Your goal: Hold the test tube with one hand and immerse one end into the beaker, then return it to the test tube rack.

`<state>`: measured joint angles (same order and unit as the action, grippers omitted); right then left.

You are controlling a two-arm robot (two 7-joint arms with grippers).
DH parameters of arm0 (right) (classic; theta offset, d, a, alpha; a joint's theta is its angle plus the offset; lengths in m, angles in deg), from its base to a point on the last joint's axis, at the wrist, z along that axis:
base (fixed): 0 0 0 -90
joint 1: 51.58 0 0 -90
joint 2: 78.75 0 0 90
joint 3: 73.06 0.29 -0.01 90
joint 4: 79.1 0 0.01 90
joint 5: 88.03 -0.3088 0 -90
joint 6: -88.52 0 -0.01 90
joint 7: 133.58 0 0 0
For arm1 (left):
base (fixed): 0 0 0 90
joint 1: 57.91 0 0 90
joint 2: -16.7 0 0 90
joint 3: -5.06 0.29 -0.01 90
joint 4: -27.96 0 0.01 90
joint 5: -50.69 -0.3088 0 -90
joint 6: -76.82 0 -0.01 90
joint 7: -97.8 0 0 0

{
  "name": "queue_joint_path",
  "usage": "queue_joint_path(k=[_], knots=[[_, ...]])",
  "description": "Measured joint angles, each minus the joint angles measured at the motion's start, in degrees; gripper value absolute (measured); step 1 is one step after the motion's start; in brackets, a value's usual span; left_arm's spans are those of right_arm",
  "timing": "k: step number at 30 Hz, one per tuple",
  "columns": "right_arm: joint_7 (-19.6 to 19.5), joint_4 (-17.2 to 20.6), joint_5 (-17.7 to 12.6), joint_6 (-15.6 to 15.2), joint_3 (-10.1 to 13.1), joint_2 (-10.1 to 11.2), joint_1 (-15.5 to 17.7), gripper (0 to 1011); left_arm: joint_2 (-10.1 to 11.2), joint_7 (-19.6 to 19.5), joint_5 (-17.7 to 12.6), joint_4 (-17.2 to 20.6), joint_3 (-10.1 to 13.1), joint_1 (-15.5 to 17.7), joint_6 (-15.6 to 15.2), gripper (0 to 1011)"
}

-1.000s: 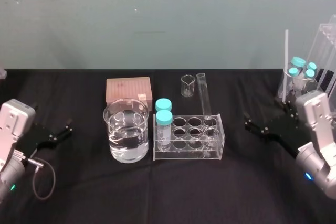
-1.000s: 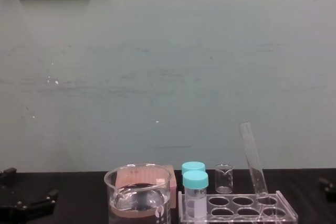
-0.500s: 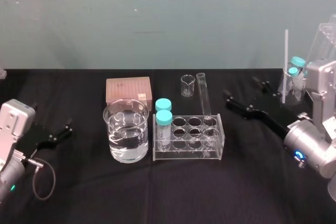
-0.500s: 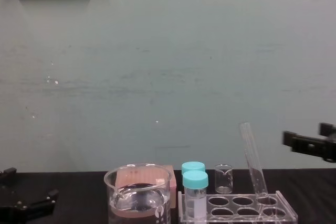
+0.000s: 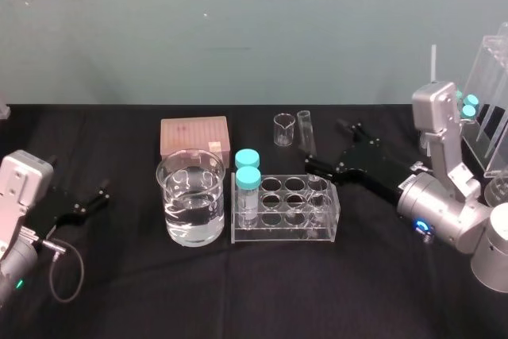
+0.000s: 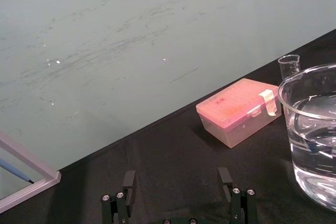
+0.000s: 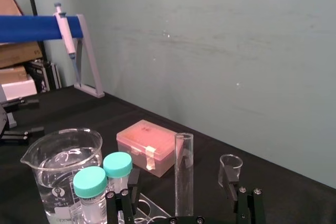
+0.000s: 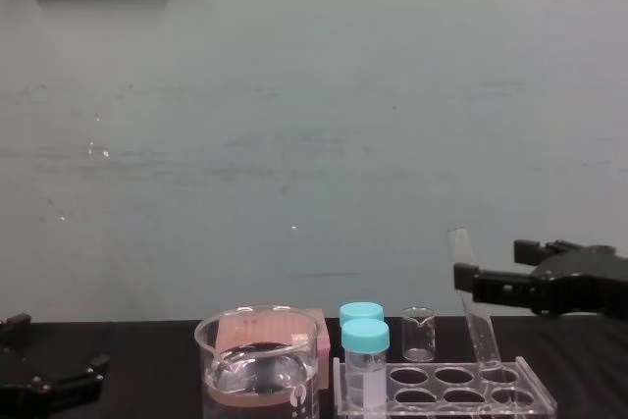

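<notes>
Head: right gripper (image 5: 329, 151) spread wide around the upper test tube (image 5: 305, 126). The tube leans in a back-right hole of the test tube rack (image 5: 282, 236). Beaker (image 5: 171, 200) sits just left of the rack, part-full. Left gripper (image 5: 86, 200) is parked at the left of the counter (image 5: 238, 291).
Left wrist: left gripper (image 6: 177, 182) jaws apart, nothing held.
Right wrist: tube (image 7: 184, 174) between the open fingers (image 7: 227, 178); can't confirm contact.
Chest: right gripper (image 8: 491, 264) level with the tube's (image 8: 483, 340) upper part.
Thin glass, so likely light, slick and brittle. Grip below the rim with light clamp force.
</notes>
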<state>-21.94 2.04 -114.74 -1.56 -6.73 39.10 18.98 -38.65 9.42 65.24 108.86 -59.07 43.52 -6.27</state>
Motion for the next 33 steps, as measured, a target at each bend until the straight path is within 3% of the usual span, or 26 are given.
queue_joint_path(k=[16,24,33], knots=[[2.42,-8.34,3.77,-0.96,-1.17,-4.21,-4.84,1003,0.0,0.0,0.0,0.0,0.0,0.0,0.0,1000],[3.01,-10.32,5.45,-0.68,-1.12,-5.6,-6.17,1003,0.0,0.0,0.0,0.0,0.0,0.0,0.0,1000],[2.98,-10.33,5.4,-0.62,-1.11,-5.54,-6.15,1003,0.0,0.0,0.0,0.0,0.0,0.0,0.0,1000]])
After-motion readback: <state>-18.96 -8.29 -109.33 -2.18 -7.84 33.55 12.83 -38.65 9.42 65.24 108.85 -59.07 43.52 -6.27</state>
